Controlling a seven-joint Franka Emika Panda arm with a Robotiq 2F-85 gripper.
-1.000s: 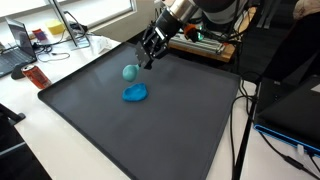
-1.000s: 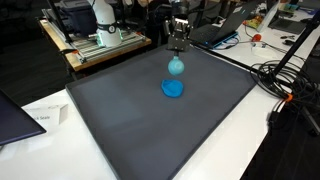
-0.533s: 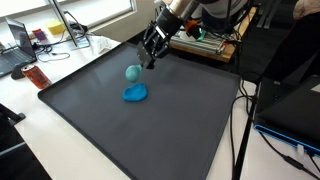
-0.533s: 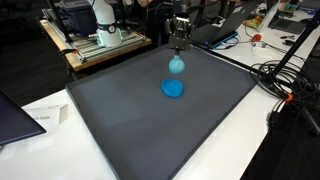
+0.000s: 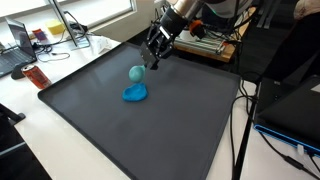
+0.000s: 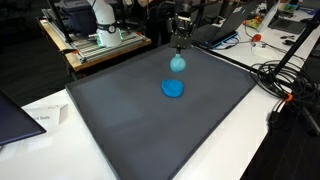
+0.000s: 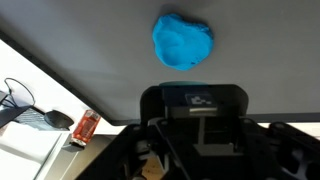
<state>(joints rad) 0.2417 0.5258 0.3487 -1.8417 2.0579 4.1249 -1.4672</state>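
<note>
A teal ball (image 5: 136,73) (image 6: 178,63) hangs at the tips of my gripper (image 5: 151,63) (image 6: 180,49), over the far part of a dark grey mat (image 5: 130,130) (image 6: 150,130). The fingers point down at a tilt and look shut on the ball. A flat bright blue lump (image 5: 135,93) (image 6: 173,88) lies on the mat just in front of the ball. In the wrist view the blue lump (image 7: 183,42) shows beyond the dark gripper body (image 7: 195,95), which hides the fingertips and nearly all of the ball.
An orange can (image 5: 36,76) (image 7: 85,125) and a laptop (image 5: 18,45) sit beside the mat's edge. A paper sheet (image 6: 45,117) lies at another corner. Cables (image 6: 285,80) trail off one side. Equipment benches stand behind the arm.
The gripper and the teal ball have shifted together a little to the right in the first outside view. The blue lump has not moved.
</note>
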